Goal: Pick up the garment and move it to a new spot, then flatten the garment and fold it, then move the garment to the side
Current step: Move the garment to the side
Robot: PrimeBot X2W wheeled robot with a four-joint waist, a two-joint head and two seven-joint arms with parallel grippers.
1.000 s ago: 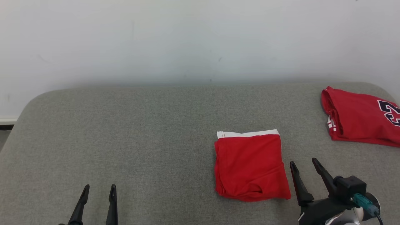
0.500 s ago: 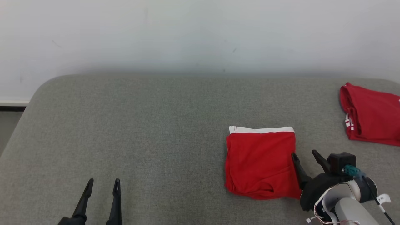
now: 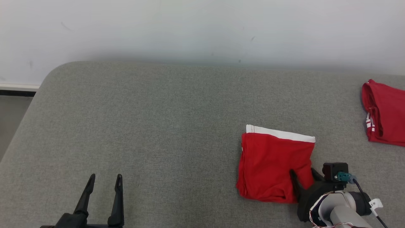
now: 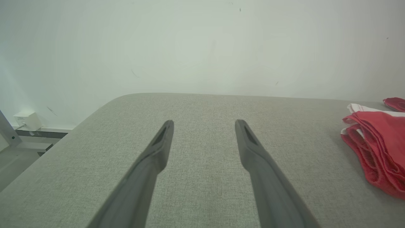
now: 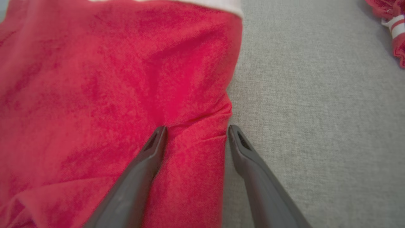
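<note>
Red folded cloth garment [image 3: 272, 161] lies on the right side of our grey fabric-covered desk [image 3: 158, 126]. Its white band is at the far end and its long axis runs away from us, slightly skewed. Our right hand [image 3: 302, 179] sits low, fingers spread astride the garment's near right edge. Our left hand [image 3: 105, 182] hovers spread, well apart.

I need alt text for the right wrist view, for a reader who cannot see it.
The open right gripper straddles one side edge of a folded red garment lying on a grey padded surface. A second red garment shows at the top right corner.
</note>
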